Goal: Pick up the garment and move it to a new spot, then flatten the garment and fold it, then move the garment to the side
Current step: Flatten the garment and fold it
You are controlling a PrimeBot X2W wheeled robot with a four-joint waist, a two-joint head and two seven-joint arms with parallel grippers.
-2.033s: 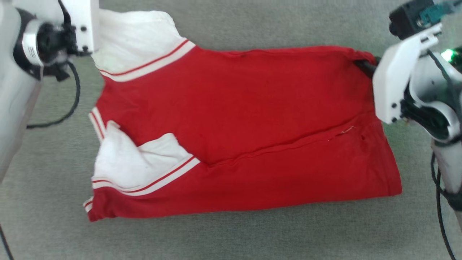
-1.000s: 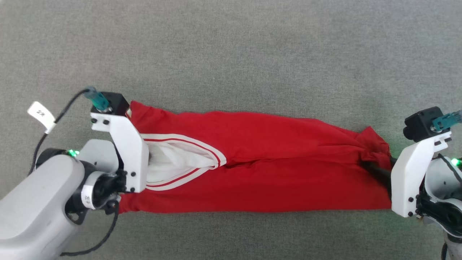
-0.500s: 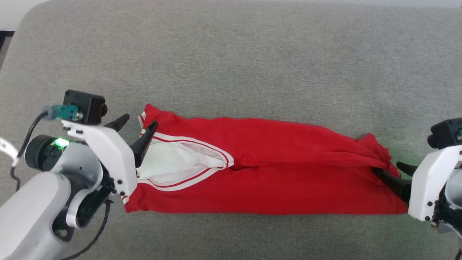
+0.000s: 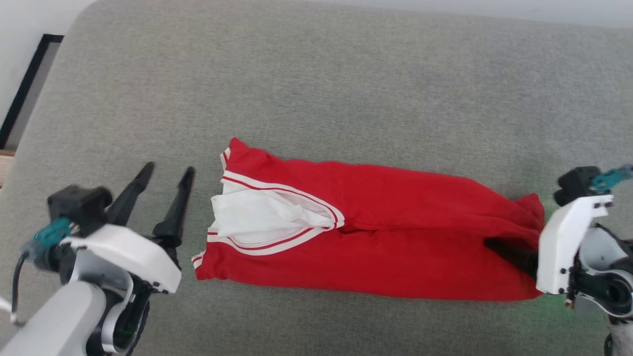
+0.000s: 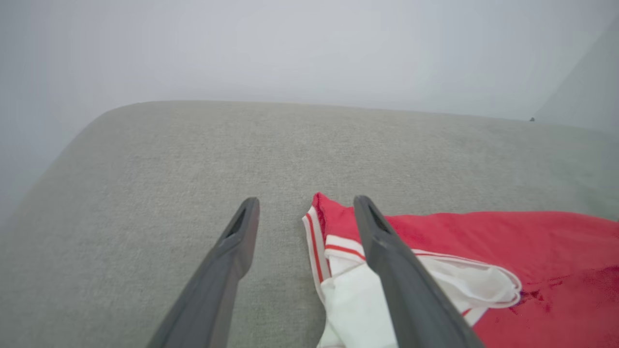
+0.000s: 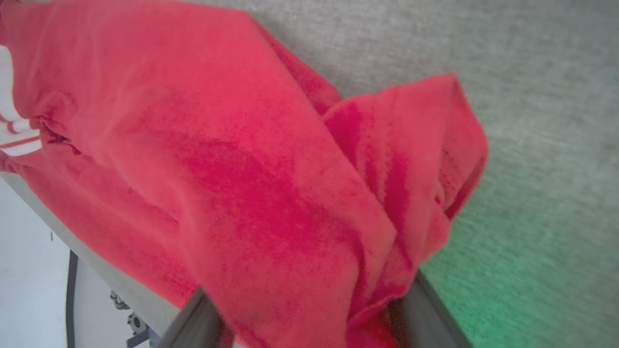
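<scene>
Grey cushion (image 4: 316, 74) w/ folded garment (image 4: 395, 247) — L gripper (image 4: 169, 169) spread, just beside it.

White screw-studded brackets (image 4: 123, 249), long dark fingers (image 4: 174, 212), teal plugs (image 4: 47, 235) on black camera boxes (image 4: 79, 202); grey forearm (image 4: 54, 321) lower left.

Red-and-white garment (image 4: 405, 257), folded lengthwise, lying flat

Grey woven fabric pad (image 4: 316, 74), rounded corner at top left, even soft light. Pale blank wall (image 5: 309, 48) behind far edge. Dark strip (image 4: 24, 94) beside pad's left side, w/ a wood-tone bit (image 4: 4, 168) below it. Green glow (image 6: 508, 290) on fabric at right.
</scene>
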